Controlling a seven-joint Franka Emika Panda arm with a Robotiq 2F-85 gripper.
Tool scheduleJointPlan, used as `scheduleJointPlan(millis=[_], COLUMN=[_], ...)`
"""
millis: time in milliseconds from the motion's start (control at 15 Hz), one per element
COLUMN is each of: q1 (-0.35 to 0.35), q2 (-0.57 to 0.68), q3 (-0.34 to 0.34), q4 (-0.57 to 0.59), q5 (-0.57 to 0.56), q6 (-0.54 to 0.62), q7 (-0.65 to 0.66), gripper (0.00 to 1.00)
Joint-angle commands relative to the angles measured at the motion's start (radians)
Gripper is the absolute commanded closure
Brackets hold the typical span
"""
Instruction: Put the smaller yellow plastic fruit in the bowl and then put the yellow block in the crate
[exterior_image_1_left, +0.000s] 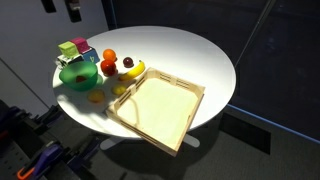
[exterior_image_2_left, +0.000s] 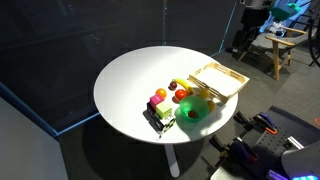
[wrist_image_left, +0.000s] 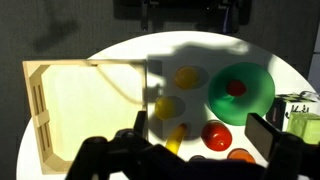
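Two round yellow fruits lie on the white table between the crate and the bowl, one (wrist_image_left: 187, 76) farther off and one (wrist_image_left: 165, 107) nearer; I cannot tell which is smaller. The green bowl (wrist_image_left: 240, 88) holds a small red piece (wrist_image_left: 235, 88). The wooden crate (wrist_image_left: 85, 100) lies flat and empty; it also shows in both exterior views (exterior_image_1_left: 155, 105) (exterior_image_2_left: 218, 78). A yellow-green block (wrist_image_left: 300, 120) sits in a cluster at the right edge, beside the bowl. My gripper (wrist_image_left: 203, 128) is open and empty, high above the fruits.
A banana (wrist_image_left: 176, 137), a red fruit (wrist_image_left: 216, 133) and an orange fruit (wrist_image_left: 240, 155) lie below my fingers. The round table (exterior_image_1_left: 190, 50) has bare surface behind the crate. The bowl (exterior_image_1_left: 75, 75) and blocks (exterior_image_1_left: 72, 48) sit near its edge.
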Motion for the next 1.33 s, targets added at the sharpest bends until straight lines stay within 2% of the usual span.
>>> scheduleJointPlan(millis=[0,333,800,1267], q1=[0.002,-0.006,-0.01,-0.007], q2=[0.117,0.239,0.323,0.352], q3=[0.012,0.018,0.014,0.013], q4=[0.073,0.117,0.091,0.08], q5=[-0.03,-0.041,-0.067,-0.043], q6=[0.047,0.104,0.194,0.257], q7=[0.015,0.078,0.232,0.226], gripper=[0.0,0.0,0.0,0.0])
